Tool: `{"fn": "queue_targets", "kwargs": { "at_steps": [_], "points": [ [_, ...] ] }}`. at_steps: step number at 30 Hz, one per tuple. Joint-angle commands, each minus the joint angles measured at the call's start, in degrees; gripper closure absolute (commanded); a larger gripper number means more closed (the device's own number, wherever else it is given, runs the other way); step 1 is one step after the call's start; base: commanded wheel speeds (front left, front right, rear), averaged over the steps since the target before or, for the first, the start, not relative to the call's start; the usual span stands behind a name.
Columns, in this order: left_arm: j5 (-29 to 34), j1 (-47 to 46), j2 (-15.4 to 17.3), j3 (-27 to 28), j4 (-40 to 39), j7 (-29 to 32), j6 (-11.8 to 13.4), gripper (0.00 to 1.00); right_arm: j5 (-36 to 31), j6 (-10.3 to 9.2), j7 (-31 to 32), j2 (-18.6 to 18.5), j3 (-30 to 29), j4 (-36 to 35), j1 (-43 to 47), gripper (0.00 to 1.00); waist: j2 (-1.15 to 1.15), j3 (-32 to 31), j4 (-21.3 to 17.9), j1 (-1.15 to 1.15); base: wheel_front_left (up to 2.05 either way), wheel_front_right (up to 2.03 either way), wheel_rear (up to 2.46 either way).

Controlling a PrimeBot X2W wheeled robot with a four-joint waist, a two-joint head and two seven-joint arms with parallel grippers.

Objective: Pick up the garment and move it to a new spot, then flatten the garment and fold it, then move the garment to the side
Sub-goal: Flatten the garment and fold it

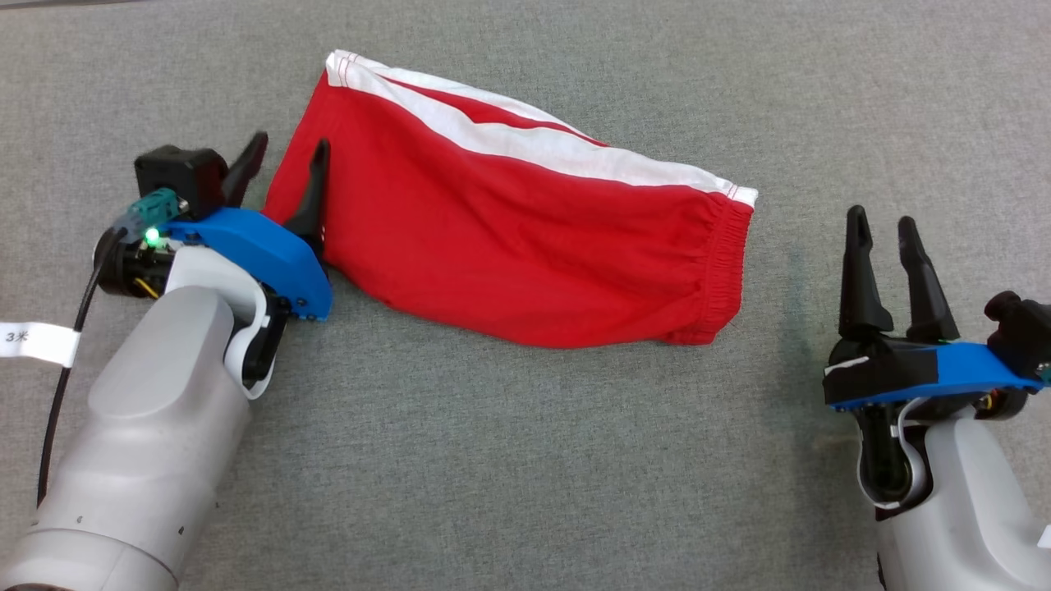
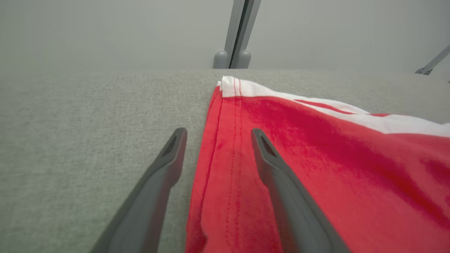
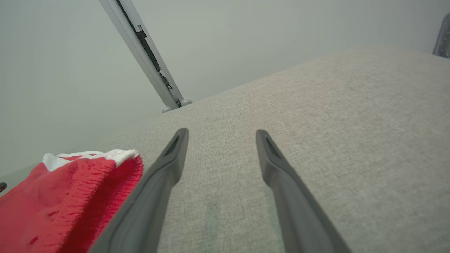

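The folded red cotton shorts with white side stripes point(image 1: 509, 246) lay slantwise across the middle of the grey woven cloth tabletop point(image 1: 525, 460), blocking the straight path between the arms. Bare surface ran wide in front of them and behind. The left gripper point(image 1: 291, 139), fingers spread, straddled their edge, one finger over cloth, one over table. The right gripper point(image 1: 881, 217), fingers apart, stood over bare table near the gathered waistband point(image 1: 727, 263). A pale metal post point(image 2: 239, 35) rose past the far edge; a black cable point(image 1: 70, 353) trailed beside the left forearm.
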Motion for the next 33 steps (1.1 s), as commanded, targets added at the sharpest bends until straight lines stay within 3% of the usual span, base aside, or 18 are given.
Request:
{"fn": "queue_targets", "kwargs": {
  "at_steps": [1,9,10,11,12,22,33],
  "points": [
    [-0.11,-0.57,0.02,-0.39,0.88,0.76,-0.08,0.0,-0.87,0.02,-0.19,-0.12,-0.57,-0.09,0.72,0.0,0.0,0.02,0.0,0.01,0.0,0.0,0.0],
    [0.16,-1.97,-1.06,-4.12,7.16,7.55,-0.08,0.0,-3.37,0.02,-0.19,-0.12,-1.61,0.75,1.93,0.0,0.0,-0.05,-0.31,0.01,0.0,0.0,0.0],
    [0.3,-1.73,-1.31,-4.77,7.58,8.42,-0.08,0.29,-3.29,0.02,-0.19,-0.12,-1.63,0.84,2.04,0.0,0.0,-0.2,-0.32,0.01,0.0,0.0,0.0],
    [0.12,-1.38,-1.76,-5.41,7.72,9.09,-0.08,0.78,-3.23,0.02,-0.19,-0.11,-1.69,0.96,2.13,0.0,0.0,-0.39,-0.29,0.01,0.0,0.0,0.0],
    [-0.16,-1.02,-2.08,-5.85,7.78,9.38,-0.08,1.0,-3.19,0.02,-0.19,-0.12,-1.84,1.11,2.15,0.0,0.0,-0.64,-0.22,0.01,0.0,0.0,0.0],
    [-2.03,2.4,-4.31,-5.96,10.22,6.18,0.15,1.0,-6.55,0.02,-0.19,-0.11,-3.46,2.91,5.38,0.0,0.0,-7.28,2.49,0.01,0.0,0.0,0.0],
    [-5.76,17.14,-8.12,-4.14,12.62,-0.71,1.64,1.0,-10.11,0.02,-0.19,-0.12,-2.34,6.42,14.13,0.0,0.0,-18.06,7.56,0.01,0.0,0.0,0.0]
  ]
}}
